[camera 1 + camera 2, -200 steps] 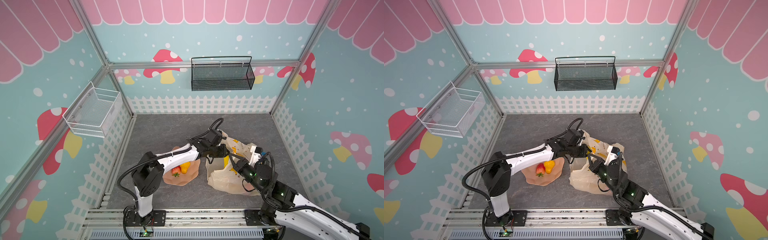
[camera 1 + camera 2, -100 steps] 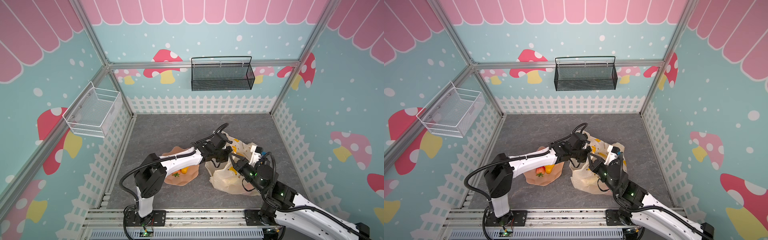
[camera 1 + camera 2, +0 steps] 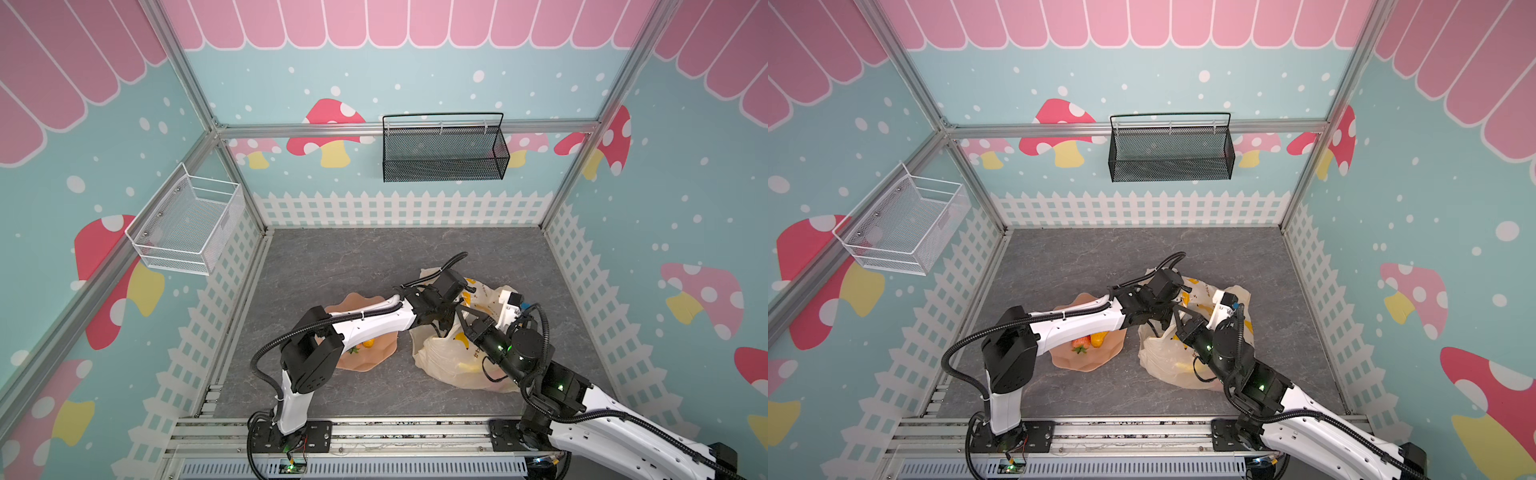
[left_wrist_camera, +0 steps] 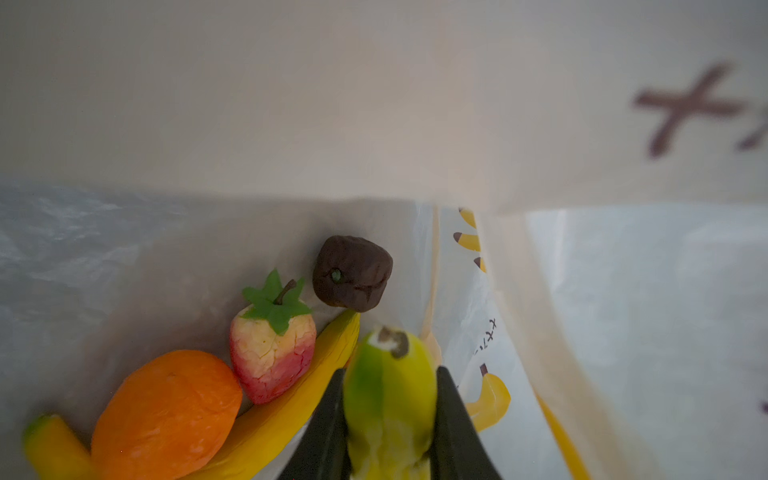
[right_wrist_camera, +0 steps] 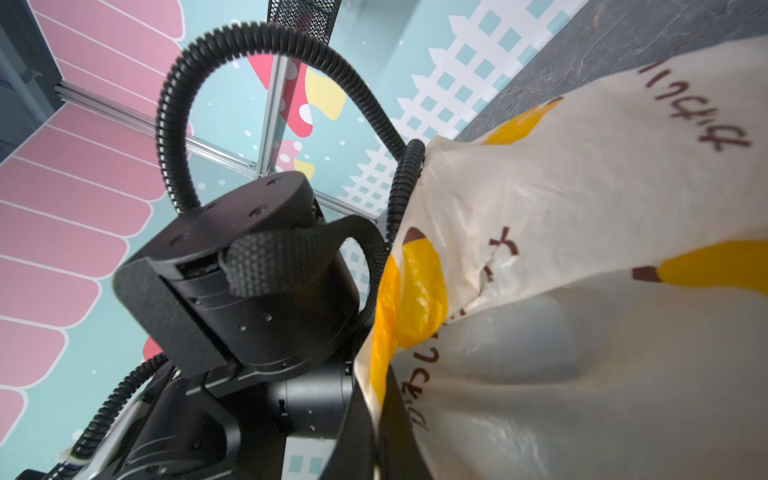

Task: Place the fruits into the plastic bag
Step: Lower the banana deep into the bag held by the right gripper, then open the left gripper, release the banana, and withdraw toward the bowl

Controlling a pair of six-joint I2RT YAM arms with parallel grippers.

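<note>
Well, in both top views my left pincer (image 3: 441,326) reaches toward 2 o'clock into the plastic bag (image 3: 451,368). Left wrist: it clamps the green-yellow fruit (image 4: 388,399), long axis along my fingers, near the bagged orange (image 4: 166,411) (release looks close). Right wrist: my right pincer (image 5: 376,419) pinches the bag's rim.

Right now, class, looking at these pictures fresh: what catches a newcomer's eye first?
Inside the plastic bag right of centre, the left fingers clamp a green-yellow fruit near an orange, a strawberry and a dark brown fruit. The right fingers pinch the bag's rim, and the peach plate beside it holds two fruits.
</note>
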